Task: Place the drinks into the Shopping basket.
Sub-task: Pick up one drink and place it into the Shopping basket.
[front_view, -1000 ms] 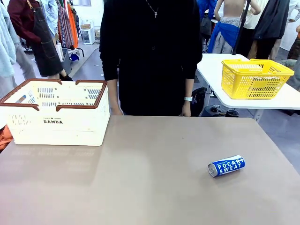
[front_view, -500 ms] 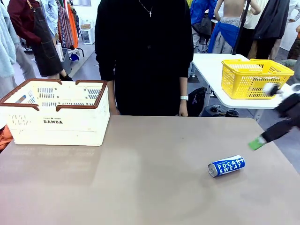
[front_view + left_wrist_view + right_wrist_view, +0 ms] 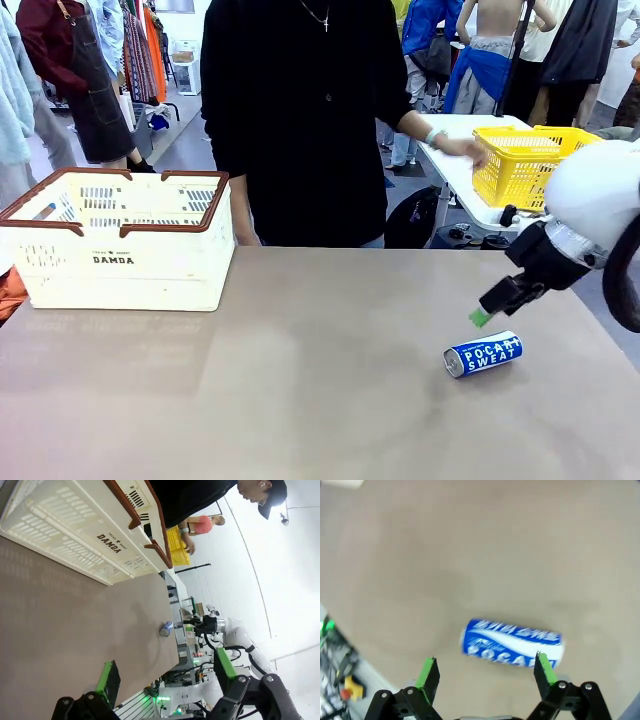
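— Where is the drink?

— One slim blue-and-white metal can (image 3: 483, 354) (image 3: 166, 628) (image 3: 512, 643), marked "POCARI SWEAT" in white, lies on its side on the brown bench (image 3: 300, 390). That is about four o'clock from the bench's middle in the front view. Its silver top faces eight o'clock.

— And the basket?

— The large cream-white slotted plastic basket (image 3: 150, 280) (image 3: 65, 525) with brown rim stands upright at ten o'clock, well apart from the can. It has black "DAMDA" on its near wall, and its brown handles lie down along the rim. I cannot tell what is inside.
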`<state>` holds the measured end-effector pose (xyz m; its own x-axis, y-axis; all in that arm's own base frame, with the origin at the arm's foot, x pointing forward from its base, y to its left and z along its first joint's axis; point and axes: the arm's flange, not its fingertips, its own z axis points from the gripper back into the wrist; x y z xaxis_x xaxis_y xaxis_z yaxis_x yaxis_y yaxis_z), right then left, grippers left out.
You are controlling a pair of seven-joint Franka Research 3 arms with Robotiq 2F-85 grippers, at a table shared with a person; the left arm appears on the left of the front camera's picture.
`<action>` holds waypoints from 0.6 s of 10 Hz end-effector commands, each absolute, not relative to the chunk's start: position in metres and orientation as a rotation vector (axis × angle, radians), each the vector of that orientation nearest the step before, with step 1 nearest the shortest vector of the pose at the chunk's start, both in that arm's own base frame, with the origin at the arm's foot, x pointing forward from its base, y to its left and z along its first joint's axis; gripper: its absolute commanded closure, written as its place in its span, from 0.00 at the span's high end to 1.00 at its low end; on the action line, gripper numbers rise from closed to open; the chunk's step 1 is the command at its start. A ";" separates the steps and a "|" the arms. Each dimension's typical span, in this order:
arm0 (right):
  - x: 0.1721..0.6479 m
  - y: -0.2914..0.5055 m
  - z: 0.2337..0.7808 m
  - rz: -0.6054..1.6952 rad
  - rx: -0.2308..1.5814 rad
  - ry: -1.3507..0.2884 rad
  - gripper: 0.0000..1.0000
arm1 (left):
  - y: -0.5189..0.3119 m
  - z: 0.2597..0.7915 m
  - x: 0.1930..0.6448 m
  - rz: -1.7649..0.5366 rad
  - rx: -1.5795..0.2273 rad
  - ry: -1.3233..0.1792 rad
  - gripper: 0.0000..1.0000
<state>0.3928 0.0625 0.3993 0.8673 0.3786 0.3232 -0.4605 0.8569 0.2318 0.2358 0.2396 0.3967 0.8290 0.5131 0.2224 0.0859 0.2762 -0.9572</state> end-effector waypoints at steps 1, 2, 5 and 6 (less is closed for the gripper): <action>0.382 0.067 0.397 0.529 0.368 -0.207 1.00 | 0.240 0.398 0.236 0.295 -1.290 -0.588 1.00; 0.382 0.067 0.397 0.529 0.368 -0.207 1.00 | 0.240 0.398 0.236 0.295 -1.290 -0.588 1.00; 0.408 0.060 0.389 0.688 0.349 -0.243 1.00 | 0.240 0.398 0.236 0.295 -1.290 -0.588 1.00; 0.410 0.056 0.386 0.926 0.365 -0.211 1.00 | 0.240 0.398 0.236 0.295 -1.290 -0.588 1.00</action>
<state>0.3957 0.0651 0.3894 0.7495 0.5867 0.3065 -0.6566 0.7179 0.2314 0.2357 0.2397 0.3965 0.8289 0.5133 0.2225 0.0859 0.2762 -0.9572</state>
